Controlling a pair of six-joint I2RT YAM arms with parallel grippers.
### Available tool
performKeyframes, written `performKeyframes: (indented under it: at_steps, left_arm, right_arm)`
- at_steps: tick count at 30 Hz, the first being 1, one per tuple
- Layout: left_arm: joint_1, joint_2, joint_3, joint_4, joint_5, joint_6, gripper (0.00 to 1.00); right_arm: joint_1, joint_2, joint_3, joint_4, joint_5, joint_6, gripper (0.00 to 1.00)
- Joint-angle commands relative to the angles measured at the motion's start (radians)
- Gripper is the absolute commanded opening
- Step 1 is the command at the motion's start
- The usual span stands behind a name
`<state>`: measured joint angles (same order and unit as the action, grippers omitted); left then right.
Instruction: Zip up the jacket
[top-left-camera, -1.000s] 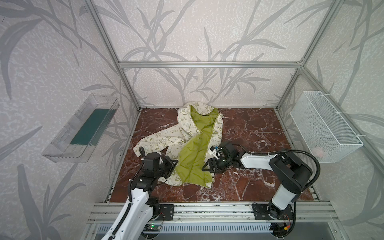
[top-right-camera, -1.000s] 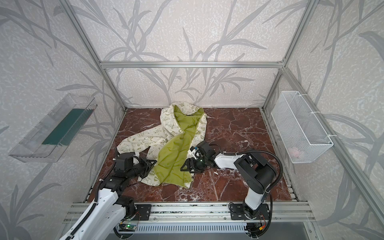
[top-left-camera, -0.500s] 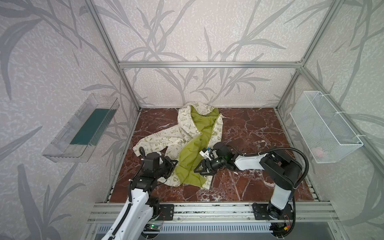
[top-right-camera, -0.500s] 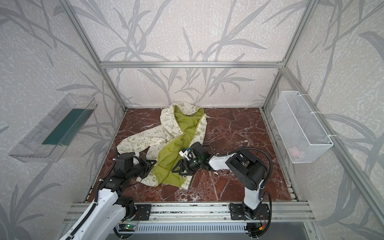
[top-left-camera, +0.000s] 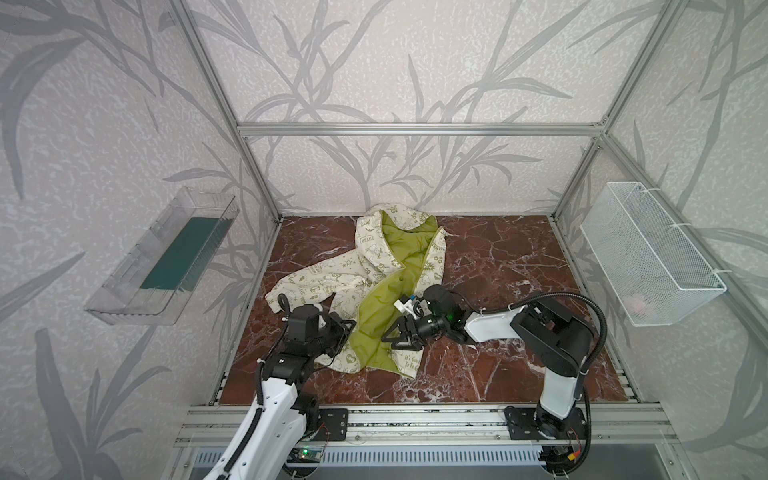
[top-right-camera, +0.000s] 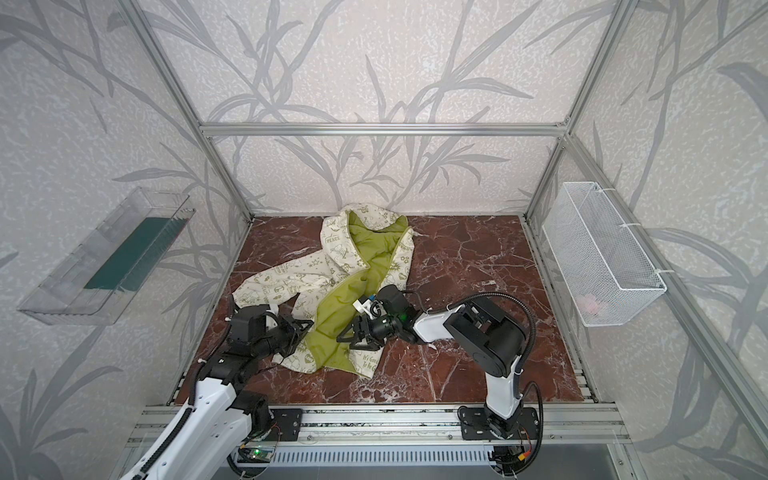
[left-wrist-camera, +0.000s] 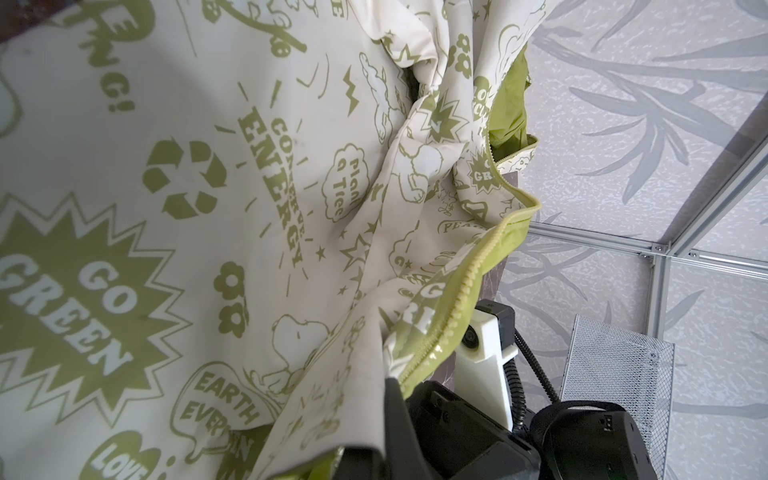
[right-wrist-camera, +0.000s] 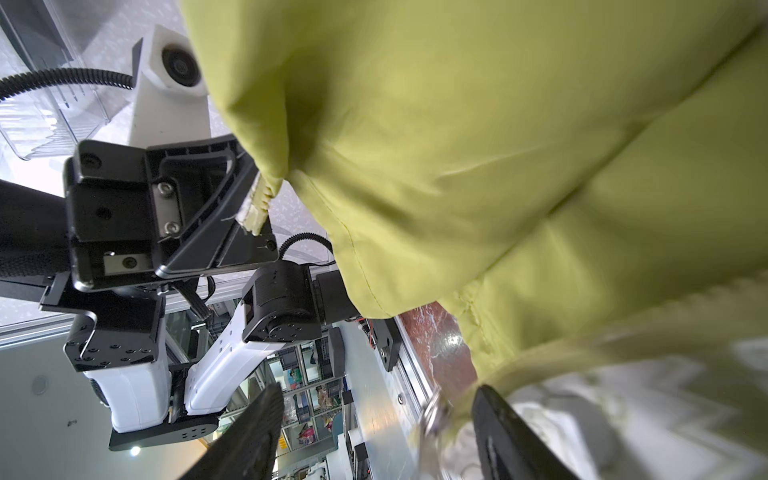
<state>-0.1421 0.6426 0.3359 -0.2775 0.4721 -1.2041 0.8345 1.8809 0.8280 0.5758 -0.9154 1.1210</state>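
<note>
Cream hooded fabric jacket (top-left-camera: 370, 249), olive print, unzipped, spans red marble tabletop (top-left-camera: 498, 257) from 12 to 7 o'clock; left gripper (top-left-camera: 348, 327) jaws clamp its zipper edge (left-wrist-camera: 469, 286); right gripper (top-left-camera: 395, 334) has shifted toward 9 o'clock over the hem (top-left-camera: 409, 361), jaws wide, empty, likely seeking the slider.

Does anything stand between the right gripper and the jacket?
Nothing visible does. The open right gripper is at the cream hooded jacket with olive-green print, over its lime-green lining near the hem. A blurred silvery metal piece, probably the zipper pull, shows between its fingers. The left gripper is shut on the opposite zipper edge.
</note>
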Motion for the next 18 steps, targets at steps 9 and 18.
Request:
performKeyframes:
  at_steps: [9, 18]
  left_arm:
    - [-0.001, -0.025, -0.008, -0.021, -0.025, 0.013, 0.00]
    - [-0.005, 0.003, -0.014, 0.001, -0.001, 0.020, 0.00]
  right_arm:
    - [0.003, -0.094, -0.026, -0.310, 0.145, -0.113, 0.73]
    - [-0.111, -0.153, -0.118, -0.500, 0.219, -0.189, 0.73]
